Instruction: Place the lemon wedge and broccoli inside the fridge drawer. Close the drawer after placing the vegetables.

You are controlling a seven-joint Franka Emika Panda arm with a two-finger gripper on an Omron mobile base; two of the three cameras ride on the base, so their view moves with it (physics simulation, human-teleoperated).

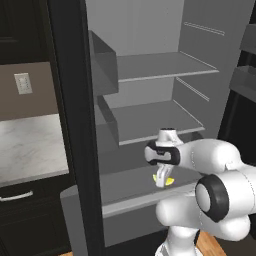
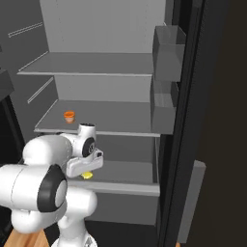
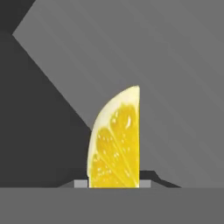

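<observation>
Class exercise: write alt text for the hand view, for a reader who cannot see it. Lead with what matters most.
A bright yellow lemon wedge stands upright at centre, clamped in the robot's hand, cut face toward the camera. Behind it lies a flat grey surface, with a darker grey area to the left.
</observation>
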